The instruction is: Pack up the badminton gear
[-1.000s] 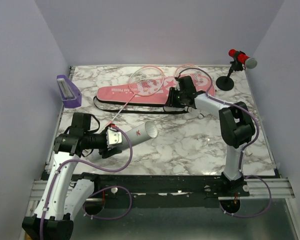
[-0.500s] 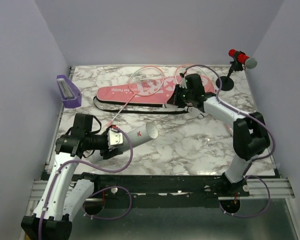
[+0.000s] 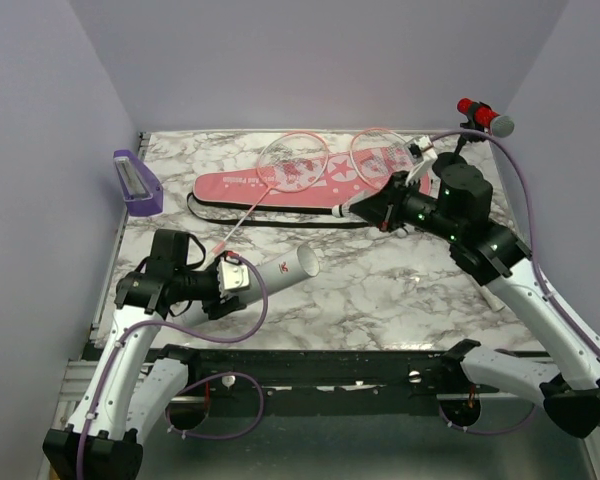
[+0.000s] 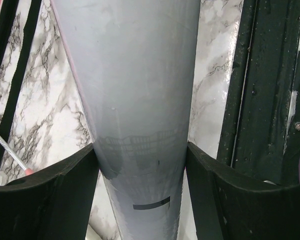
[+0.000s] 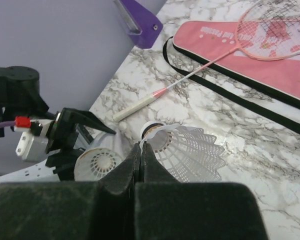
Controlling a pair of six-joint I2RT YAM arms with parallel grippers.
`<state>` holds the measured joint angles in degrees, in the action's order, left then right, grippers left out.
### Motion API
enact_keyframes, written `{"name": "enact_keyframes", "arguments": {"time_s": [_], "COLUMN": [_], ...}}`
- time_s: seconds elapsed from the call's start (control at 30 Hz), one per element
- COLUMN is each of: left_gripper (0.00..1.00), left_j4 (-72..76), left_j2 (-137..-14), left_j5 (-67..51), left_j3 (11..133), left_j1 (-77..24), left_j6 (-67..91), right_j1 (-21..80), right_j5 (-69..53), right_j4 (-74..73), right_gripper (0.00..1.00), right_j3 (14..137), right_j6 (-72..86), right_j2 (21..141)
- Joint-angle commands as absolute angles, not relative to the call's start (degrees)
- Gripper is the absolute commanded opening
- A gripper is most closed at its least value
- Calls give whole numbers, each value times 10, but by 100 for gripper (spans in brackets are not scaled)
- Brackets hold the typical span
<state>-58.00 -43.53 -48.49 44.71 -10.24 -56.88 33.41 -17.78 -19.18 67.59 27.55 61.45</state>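
Observation:
My left gripper [image 3: 235, 282] [image 4: 140, 192] is closed round the long white tube [image 3: 275, 270] [image 4: 135, 90], both fingers [image 4: 45, 195] pressed against its sides. The tube's open end [image 5: 99, 163] points right, and a white shuttlecock sits inside it. Raised over the table, my right gripper [image 3: 365, 212] [image 5: 141, 148] is shut on the skirt edge of another white shuttlecock [image 5: 187, 147] [image 3: 345, 211]. Two pink rackets [image 3: 293, 163] [image 3: 380, 155] rest with their heads on the pink-and-black bag [image 3: 250, 186] [image 5: 250, 55]. One white handle [image 5: 135, 107] lies on the marble.
A purple box [image 3: 137, 182] [image 5: 140, 17] stands at the table's back left edge. The red-and-grey microphone [image 3: 485, 116] is at the back right corner, its stand mostly behind my right arm. The bag's black strap [image 3: 270, 220] trails along its near side.
My right gripper has shut on the shuttlecock by the bag and lifted it; the right arm has risen and swung out to the right. The left arm holds the tube almost still.

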Motion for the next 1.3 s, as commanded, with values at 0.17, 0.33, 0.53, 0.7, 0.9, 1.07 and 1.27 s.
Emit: {"name": "enact_keyframes", "arguments": {"time_s": [0.17, 0.33, 0.53, 0.7, 0.9, 1.07, 1.27], "left_gripper": [72, 71, 71, 71, 71, 71, 71], "left_j4": [-543, -542, -543, -550, -569, -577, -583], "left_j2": [-440, -442, -445, -447, -445, -442, -440], "left_j5": [-482, -480, -482, -484, -494, -496, -499], "left_j3": [447, 451, 457, 466, 475, 476, 482], "left_j1": [-105, -105, -105, -105, -106, -109, -112], "left_j6": [-550, -548, -548, -551, -565, -572, -572], "right_j1": [352, 379, 424, 457, 467, 475, 499], "right_j5": [-287, -293, -282, -258, -251, -258, -258], "right_j4": [-298, -304, -289, -279, -249, -214, -182], "right_gripper": [0, 0, 0, 0, 0, 0, 0], "right_j3": [697, 713, 716, 717, 717, 708, 703], "right_j6": [279, 277, 276, 273, 279, 296, 308], "right_j2": [582, 588, 610, 638, 654, 667, 690]}}
